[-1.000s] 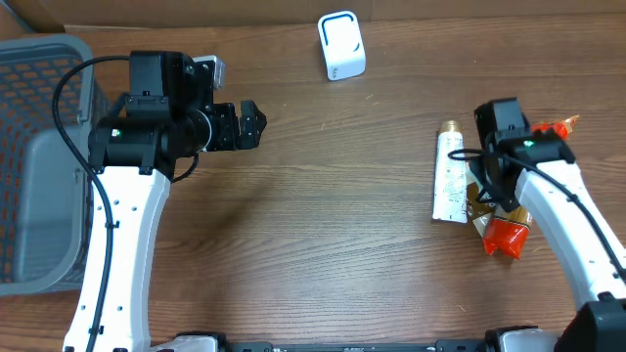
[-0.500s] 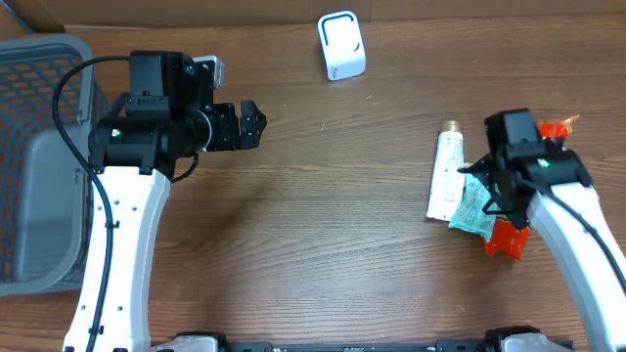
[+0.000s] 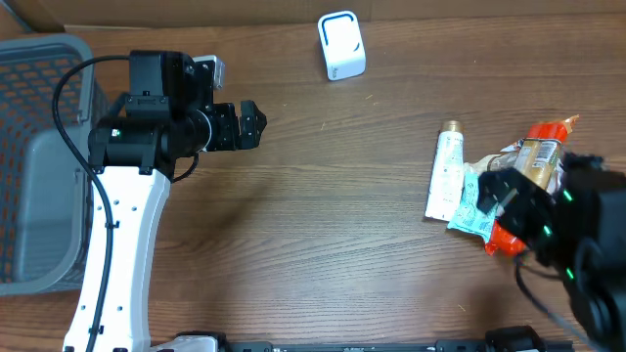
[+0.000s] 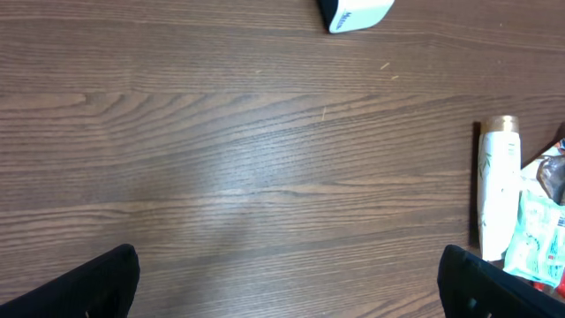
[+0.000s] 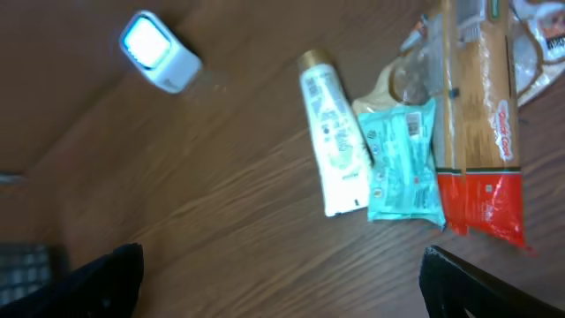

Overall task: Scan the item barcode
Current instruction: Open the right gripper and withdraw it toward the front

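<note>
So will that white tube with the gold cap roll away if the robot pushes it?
Probably not far. The white tube looks flat at its bottom end, so it should slide or swing round rather than roll. The teal packet lies right beside it and would likely get nudged too. The tube looks soft, so squeezing might dent it.
</note>
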Robot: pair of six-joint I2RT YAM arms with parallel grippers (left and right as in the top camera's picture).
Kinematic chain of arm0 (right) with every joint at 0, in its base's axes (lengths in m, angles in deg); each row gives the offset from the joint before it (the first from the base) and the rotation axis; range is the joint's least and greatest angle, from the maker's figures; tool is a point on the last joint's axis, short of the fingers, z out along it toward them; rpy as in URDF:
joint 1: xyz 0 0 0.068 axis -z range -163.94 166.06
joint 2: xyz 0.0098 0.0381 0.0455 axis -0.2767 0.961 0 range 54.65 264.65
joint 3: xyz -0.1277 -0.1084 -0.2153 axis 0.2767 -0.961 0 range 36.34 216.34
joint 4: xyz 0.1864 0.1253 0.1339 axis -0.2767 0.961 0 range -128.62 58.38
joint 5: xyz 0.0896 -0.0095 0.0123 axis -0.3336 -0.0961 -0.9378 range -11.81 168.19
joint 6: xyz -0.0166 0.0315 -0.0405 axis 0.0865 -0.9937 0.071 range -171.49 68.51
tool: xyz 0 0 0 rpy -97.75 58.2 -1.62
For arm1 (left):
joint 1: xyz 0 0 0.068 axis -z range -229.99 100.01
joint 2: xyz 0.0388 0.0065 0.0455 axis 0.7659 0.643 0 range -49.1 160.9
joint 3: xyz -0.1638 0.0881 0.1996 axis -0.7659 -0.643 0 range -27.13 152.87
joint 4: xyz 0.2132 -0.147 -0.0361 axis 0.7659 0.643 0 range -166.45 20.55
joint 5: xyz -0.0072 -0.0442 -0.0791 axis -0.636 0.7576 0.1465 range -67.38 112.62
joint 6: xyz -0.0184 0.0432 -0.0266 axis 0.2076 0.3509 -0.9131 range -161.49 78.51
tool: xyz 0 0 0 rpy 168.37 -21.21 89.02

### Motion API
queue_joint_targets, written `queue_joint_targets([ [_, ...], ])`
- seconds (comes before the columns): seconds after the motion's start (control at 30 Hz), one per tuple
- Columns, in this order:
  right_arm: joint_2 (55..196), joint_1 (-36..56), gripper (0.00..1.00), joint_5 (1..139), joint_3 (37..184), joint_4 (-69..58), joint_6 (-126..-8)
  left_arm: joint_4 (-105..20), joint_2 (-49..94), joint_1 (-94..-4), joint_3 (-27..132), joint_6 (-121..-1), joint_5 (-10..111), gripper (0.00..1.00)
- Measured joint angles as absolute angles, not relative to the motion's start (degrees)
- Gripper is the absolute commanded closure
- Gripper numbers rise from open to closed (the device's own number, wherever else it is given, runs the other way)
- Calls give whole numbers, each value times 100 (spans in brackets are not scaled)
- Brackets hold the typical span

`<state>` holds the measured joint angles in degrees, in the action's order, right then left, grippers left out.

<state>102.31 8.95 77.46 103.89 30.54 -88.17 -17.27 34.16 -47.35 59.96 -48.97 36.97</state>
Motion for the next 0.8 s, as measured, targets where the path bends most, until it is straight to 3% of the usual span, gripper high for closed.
queue_joint_targets([
  [0.23,9409,895,0,7646,10590,3275,-8712,-1727,3416,-4735,5996,-4897,3697,0],
  [0.8,9429,895,0,7882,10588,3019,-8496,-1727,3416,-4735,5996,-4897,3697,0],
])
